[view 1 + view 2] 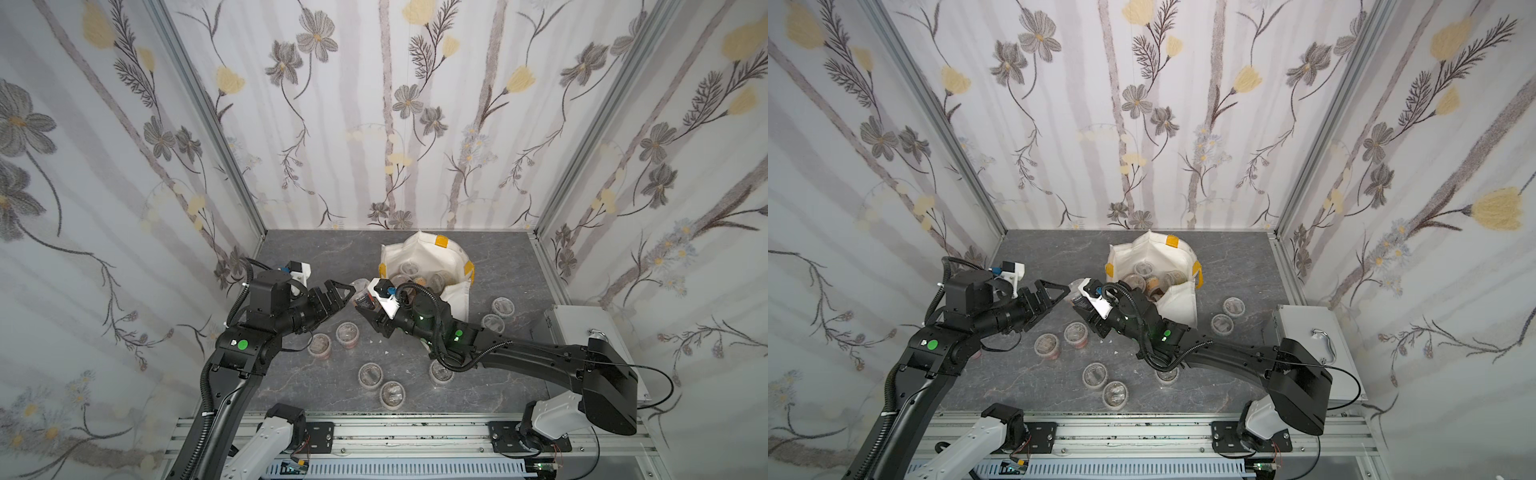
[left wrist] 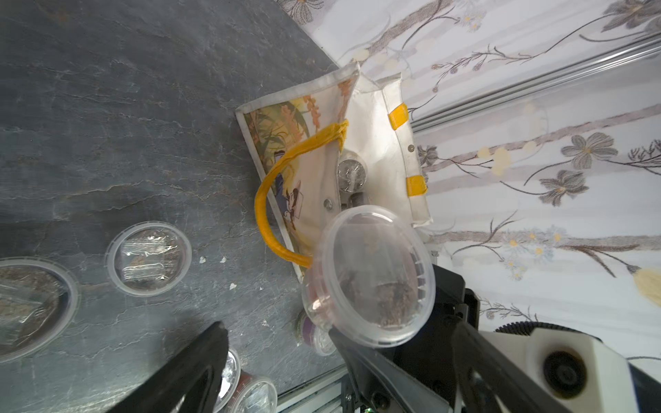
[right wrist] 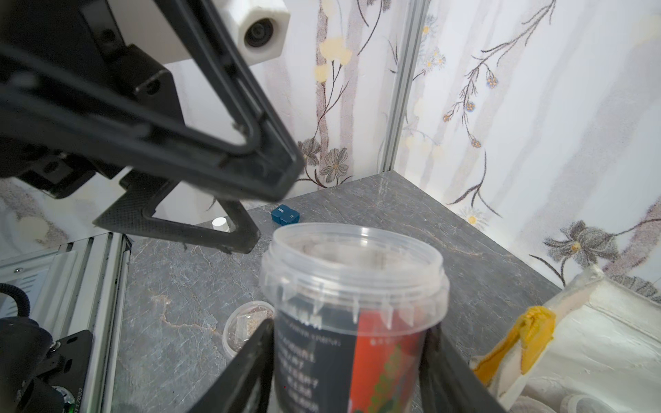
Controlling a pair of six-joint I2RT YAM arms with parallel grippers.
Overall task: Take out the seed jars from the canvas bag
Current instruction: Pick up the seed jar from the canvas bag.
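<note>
Right gripper: jaws pinch one seed jar by its body, red label showing, lid end turned toward the left gripper

Left gripper: jaws spread wide, tips just short of the lid; no contact that I can make out. Reads as a hand-over about to happen, in the air over the table, just beside the canvas bag

Outward: seven unpacked jars stand on the table in both top views, four toward the left arm and front edge, one under the right arm, two between the bag and the silver case

The bag is slumped open, with at least four bagged jars visible; anything beneath them is hidden

Judgement: partway through, perhaps near half; the held jar needs putting in the bag, and the table ones are left to pack
</note>
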